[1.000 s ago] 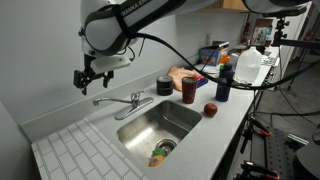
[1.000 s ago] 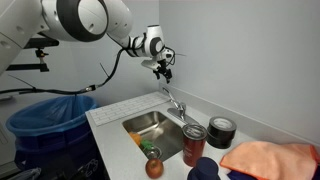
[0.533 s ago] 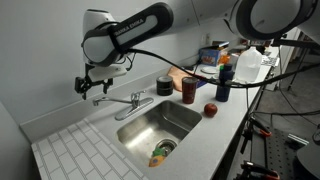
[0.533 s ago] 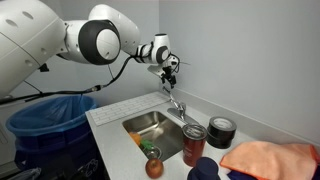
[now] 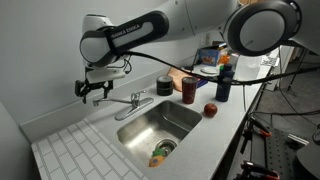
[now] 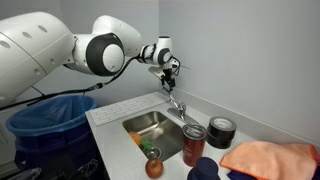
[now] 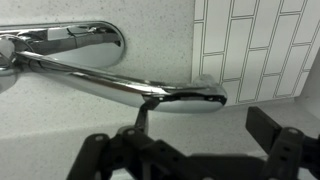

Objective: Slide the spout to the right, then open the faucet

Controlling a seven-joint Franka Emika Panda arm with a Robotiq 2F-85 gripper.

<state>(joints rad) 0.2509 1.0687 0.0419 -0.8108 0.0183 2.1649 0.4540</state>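
Where the counter (image 5: 218,128) meets the wall in an exterior view, the faucet (image 5: 128,101) stands behind the sink (image 5: 172,120). Its spout (image 5: 108,103) reaches along the back edge toward the ribbed drainboard (image 5: 65,150). The gripper (image 5: 92,90) hangs just above the spout's free end with its fingers pointing down; whether they touch the spout cannot be told at this size. Also on the counter, well apart from the gripper: a black tape roll (image 5: 165,86), a red can (image 5: 189,89) and an apple (image 5: 210,109). In an exterior view from the opposite end, the faucet (image 6: 177,108) sits at the far rim of the sink (image 6: 150,122) and the spout (image 6: 170,97) slants up and away from its base. The gripper (image 6: 170,72) is directly over the spout's outer end, very near it. The can (image 6: 194,140) and tape roll (image 6: 220,130) stand in the foreground. In the wrist view, the spout (image 7: 120,82) crosses from upper left to its tip at centre right, with the faucet's base plate (image 7: 70,35) beyond it and the tiled drainboard (image 7: 260,40) at upper right. The gripper (image 7: 205,120) is spread wide and holds nothing. One of its fingers (image 7: 268,125) stands clear to the right of the tip, while the other overlaps the spout's near edge. The tip itself lies between the two, just past the fingertips.
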